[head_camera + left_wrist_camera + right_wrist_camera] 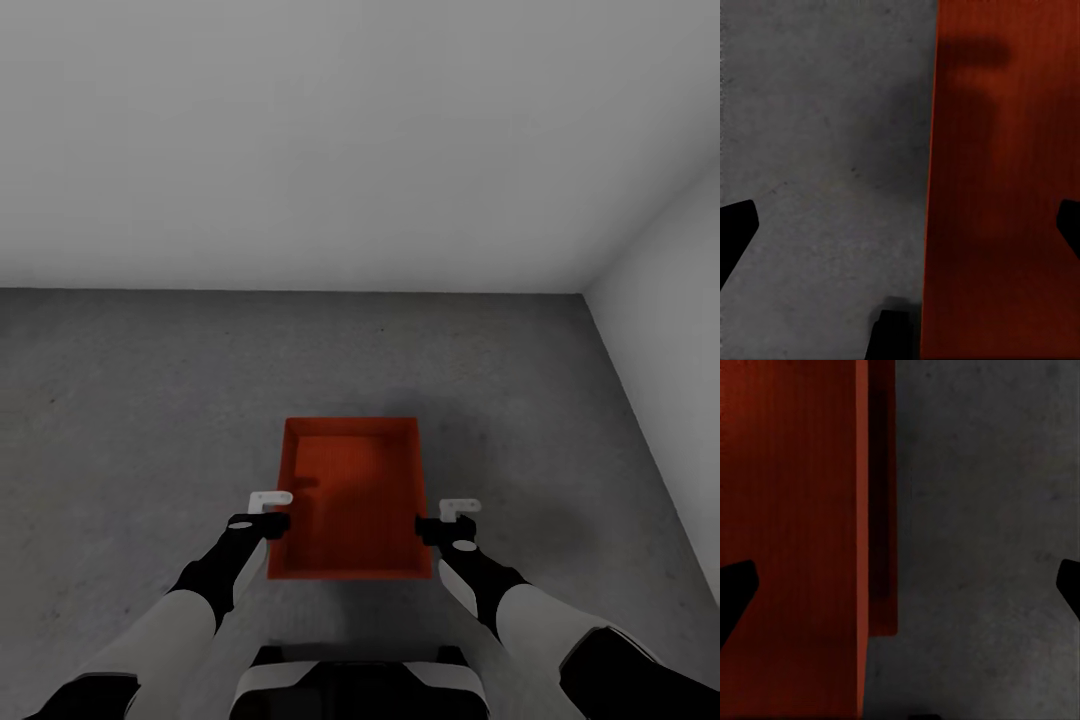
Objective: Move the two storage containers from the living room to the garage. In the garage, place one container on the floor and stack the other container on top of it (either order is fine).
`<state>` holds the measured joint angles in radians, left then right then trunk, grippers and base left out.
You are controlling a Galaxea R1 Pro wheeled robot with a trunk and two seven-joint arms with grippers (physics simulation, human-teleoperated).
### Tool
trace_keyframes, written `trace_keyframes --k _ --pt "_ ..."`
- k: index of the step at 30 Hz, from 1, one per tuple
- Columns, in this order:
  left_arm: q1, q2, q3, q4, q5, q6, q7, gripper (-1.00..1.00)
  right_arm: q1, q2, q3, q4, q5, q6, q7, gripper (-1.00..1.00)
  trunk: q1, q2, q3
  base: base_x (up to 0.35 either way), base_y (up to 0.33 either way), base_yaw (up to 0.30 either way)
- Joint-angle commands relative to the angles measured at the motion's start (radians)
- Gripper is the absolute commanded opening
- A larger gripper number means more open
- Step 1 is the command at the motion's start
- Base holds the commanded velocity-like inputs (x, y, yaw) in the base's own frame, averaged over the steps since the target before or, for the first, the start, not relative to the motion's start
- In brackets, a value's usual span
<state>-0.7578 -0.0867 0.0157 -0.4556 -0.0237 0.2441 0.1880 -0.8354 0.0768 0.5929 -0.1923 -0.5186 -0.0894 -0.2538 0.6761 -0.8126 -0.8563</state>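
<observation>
Head view: an orange-red storage container [352, 500] sits open-topped on the dark grey concrete floor [130, 420] near the white walls' corner. Left gripper [268, 512] and right gripper [446, 520] each straddle a side wall, fingers spread apart.

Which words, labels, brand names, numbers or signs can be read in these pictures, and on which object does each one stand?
None: no readable text appears in any view.
The orange-red rectangular storage container has plain walls and a plain bottom, with no label.
The dark grey rough concrete floor is unmarked.
The plain white wall carries no sign.
The left gripper and the right gripper show no brand or number.
</observation>
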Motion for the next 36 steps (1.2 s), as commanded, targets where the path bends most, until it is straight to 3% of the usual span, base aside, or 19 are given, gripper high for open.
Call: trace_keyframes --k 1,36 --pt "0.000 -0.001 0.001 -0.002 -0.002 0.006 0.002 1.00 -0.001 0.000 0.008 0.001 -0.011 -0.004 -0.004 1.00 -0.004 0.007 0.003 0.000 0.000 0.000" --pt "0.000 -0.001 0.001 -0.002 -0.002 0.006 0.002 1.00 -0.001 0.000 0.008 0.002 -0.011 -0.007 -0.005 1.00 -0.138 0.252 0.112 0.000 0.000 0.000"
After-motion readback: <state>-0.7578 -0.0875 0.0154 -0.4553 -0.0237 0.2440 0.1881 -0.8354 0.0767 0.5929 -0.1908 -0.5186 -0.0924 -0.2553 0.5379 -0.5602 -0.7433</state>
